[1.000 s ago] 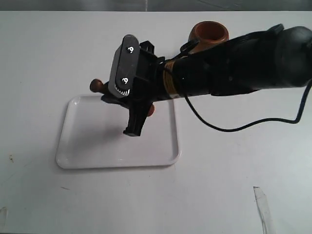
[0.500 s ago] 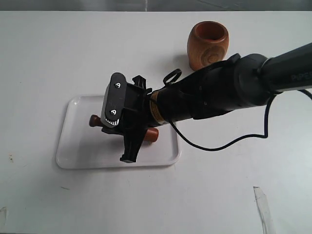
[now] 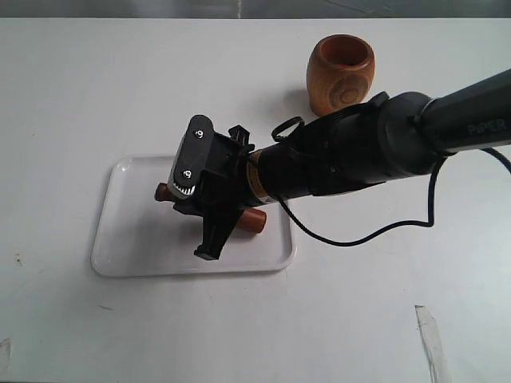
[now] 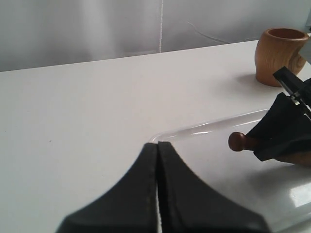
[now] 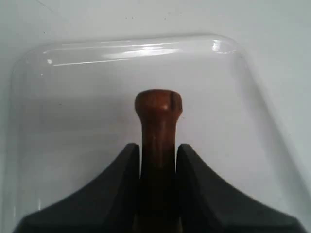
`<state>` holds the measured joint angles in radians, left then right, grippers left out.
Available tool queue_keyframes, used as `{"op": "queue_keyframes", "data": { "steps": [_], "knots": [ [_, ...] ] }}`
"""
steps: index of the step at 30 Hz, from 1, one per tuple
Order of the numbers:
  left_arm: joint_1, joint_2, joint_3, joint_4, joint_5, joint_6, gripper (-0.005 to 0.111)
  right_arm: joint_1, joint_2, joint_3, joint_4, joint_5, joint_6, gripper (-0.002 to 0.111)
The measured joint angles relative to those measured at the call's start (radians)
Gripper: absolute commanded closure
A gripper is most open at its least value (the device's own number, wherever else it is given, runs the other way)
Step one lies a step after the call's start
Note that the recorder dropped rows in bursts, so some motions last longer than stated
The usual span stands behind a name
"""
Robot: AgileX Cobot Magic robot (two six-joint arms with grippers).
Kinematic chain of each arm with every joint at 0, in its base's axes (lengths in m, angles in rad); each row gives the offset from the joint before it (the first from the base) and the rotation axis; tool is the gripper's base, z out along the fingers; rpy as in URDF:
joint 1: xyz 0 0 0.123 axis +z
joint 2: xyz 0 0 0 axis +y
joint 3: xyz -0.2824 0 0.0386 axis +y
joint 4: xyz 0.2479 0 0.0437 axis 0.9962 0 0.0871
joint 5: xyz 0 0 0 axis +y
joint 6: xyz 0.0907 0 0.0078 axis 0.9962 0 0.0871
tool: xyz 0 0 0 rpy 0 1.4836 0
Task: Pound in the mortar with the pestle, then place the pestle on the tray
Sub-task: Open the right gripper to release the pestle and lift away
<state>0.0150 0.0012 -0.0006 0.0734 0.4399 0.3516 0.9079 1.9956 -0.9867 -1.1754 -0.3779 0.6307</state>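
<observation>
The dark reddish-brown pestle [image 3: 252, 221] lies low across the white tray [image 3: 128, 239], its knob tip [image 3: 164, 191] pointing left. My right gripper [image 3: 209, 215] reaches in from the right and is shut on the pestle's handle [image 5: 158, 126], a finger [image 5: 194, 170] pressed to each side. The tray's rim [image 5: 131, 48] curves just beyond the knob. The light brown mortar [image 3: 341, 72] stands upright behind the tray, apart from both grippers. My left gripper [image 4: 158, 145] is shut on nothing, near the tray's corner [image 4: 204, 160], looking toward the knob [image 4: 238, 141] and mortar [image 4: 282, 56].
The right arm's black body and a looping cable [image 3: 359, 235] stretch over the table to the right of the tray. A pale strip [image 3: 427, 335] lies at the front right. White tabletop [image 3: 120, 88] surrounds the tray.
The right gripper lowered the pestle almost straight down over the tray's middle. In the last half second it shifted only slightly right.
</observation>
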Motion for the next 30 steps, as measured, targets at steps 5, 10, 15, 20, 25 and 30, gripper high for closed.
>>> {"op": "queue_keyframes", "data": {
  "steps": [5, 10, 15, 20, 25, 30],
  "knots": [
    [0.000, 0.000, 0.000, 0.000, 0.000, 0.000, 0.107, 0.000, 0.000, 0.000, 0.015, 0.000, 0.004, 0.063],
    [0.000, 0.000, 0.000, 0.000, 0.000, 0.000, 0.107, 0.000, 0.000, 0.000, 0.051, 0.001, 0.010, 0.058],
    [0.000, 0.000, 0.000, 0.000, 0.000, 0.000, 0.107, 0.000, 0.000, 0.000, 0.098, 0.001, 0.012, 0.065],
    [0.000, 0.000, 0.000, 0.000, 0.000, 0.000, 0.107, 0.000, -0.060, 0.000, 0.102, 0.004, 0.012, 0.107],
    [0.000, 0.000, 0.000, 0.000, 0.000, 0.000, 0.107, 0.000, -0.201, 0.000, 0.104, 0.017, 0.014, 0.108],
    [0.000, 0.000, 0.000, 0.000, 0.000, 0.000, 0.107, 0.000, -0.378, 0.000, 0.106, 0.104, 0.014, 0.108]
  ]
}}
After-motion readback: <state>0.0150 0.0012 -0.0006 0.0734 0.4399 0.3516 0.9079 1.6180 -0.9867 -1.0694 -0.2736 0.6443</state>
